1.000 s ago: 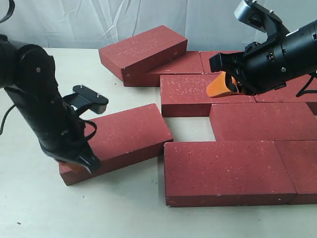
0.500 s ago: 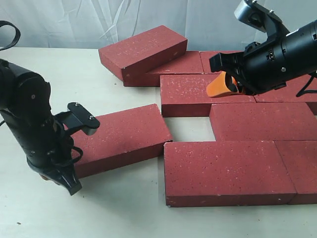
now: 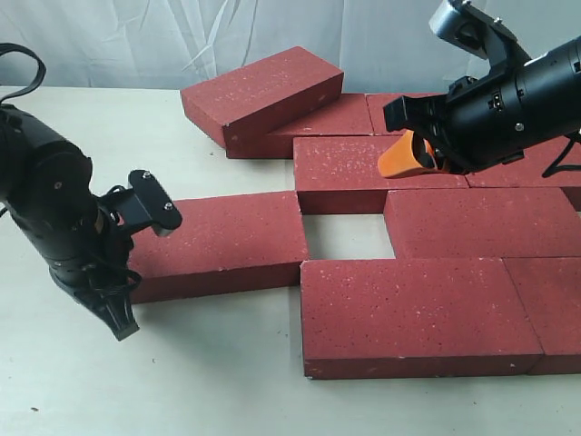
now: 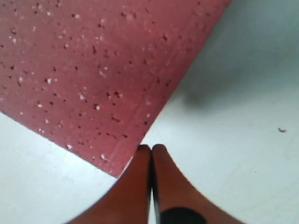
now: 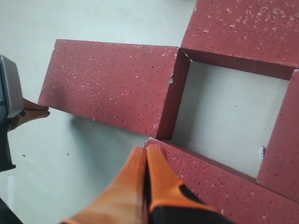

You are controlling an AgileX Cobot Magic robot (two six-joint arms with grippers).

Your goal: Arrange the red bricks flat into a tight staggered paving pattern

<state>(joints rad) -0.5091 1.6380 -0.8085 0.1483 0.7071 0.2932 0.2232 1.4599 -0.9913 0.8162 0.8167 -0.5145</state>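
Several red bricks lie in rows on the right of the table: a front brick point(image 3: 418, 313), a middle one point(image 3: 481, 222) and a back one point(image 3: 354, 173). One loose brick point(image 3: 218, 243) point(image 5: 112, 84) lies flat to their left, not quite square with the rows, its right end bordering an uncovered gap point(image 3: 345, 236). My left gripper point(image 3: 123, 322) point(image 4: 152, 148) is shut and empty, its tips at the loose brick's point(image 4: 93, 65) near left corner. Hovering above the nearer rows, my right gripper point(image 3: 408, 156) point(image 5: 145, 151) is also shut and empty.
A tilted brick point(image 3: 263, 91) leans on another brick point(image 3: 313, 123) at the back. More bricks run off the right edge point(image 3: 554, 300). A white curtain point(image 3: 136, 41) backs the pale table point(image 3: 182, 381).
The loose brick has swung from skewed to nearly parallel with the rows, its right end now closing on the gap. My left arm shifted left and around its near left corner. The right arm held still.
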